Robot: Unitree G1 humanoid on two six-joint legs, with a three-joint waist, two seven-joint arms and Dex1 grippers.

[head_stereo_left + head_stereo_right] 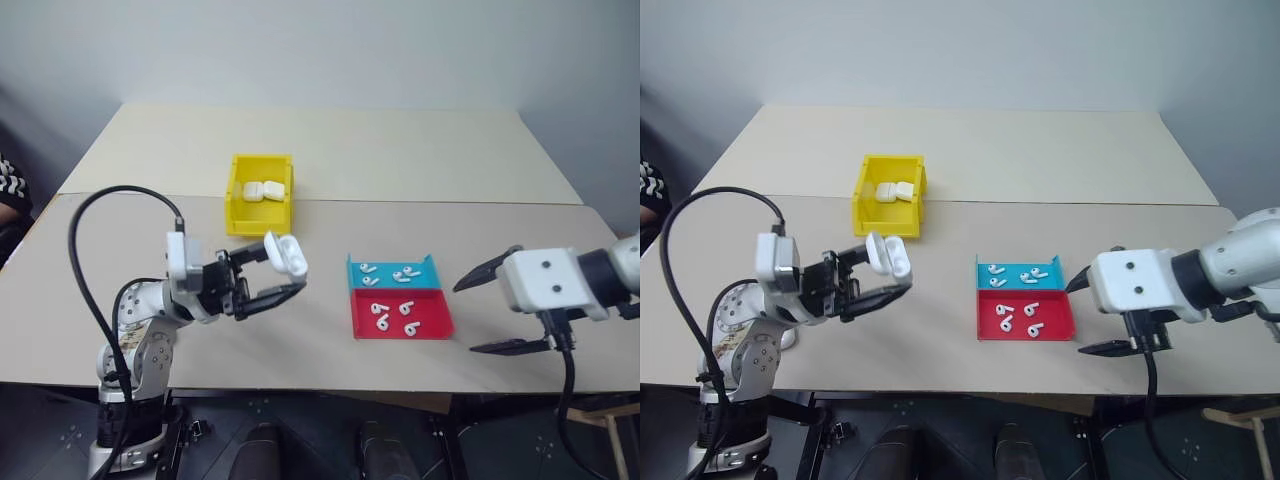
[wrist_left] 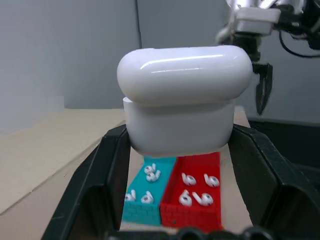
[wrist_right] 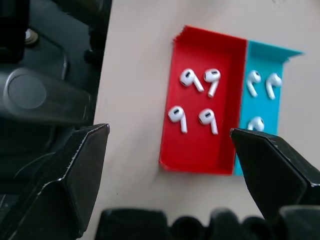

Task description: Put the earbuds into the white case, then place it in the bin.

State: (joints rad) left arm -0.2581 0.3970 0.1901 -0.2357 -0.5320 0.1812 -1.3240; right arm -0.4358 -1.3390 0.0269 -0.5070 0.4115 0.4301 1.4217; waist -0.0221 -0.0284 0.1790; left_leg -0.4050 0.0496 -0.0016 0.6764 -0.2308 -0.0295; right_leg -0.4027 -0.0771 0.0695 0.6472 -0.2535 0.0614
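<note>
My left gripper [image 1: 284, 270] is shut on a white case [image 1: 286, 254], held above the table's left half with its lid end up; the left wrist view shows the case [image 2: 185, 105] wedged between both black fingers. Several earbuds [image 1: 395, 315] lie in a flat teal-and-red tray [image 1: 438, 322], and they lie under my right wrist camera as white stemmed earbuds [image 3: 200, 100]. My right gripper [image 1: 465, 318] hangs open just right of the tray, nothing between its fingers. The yellow bin [image 1: 233, 205] stands further back, left of centre, with two white cases [image 1: 262, 189] inside.
Two beige tables meet at a seam [image 1: 450, 203] running across behind the tray. A black cable [image 1: 80, 260] loops over my left arm. A person's patterned sleeve [image 1: 10, 185] shows at the far left edge.
</note>
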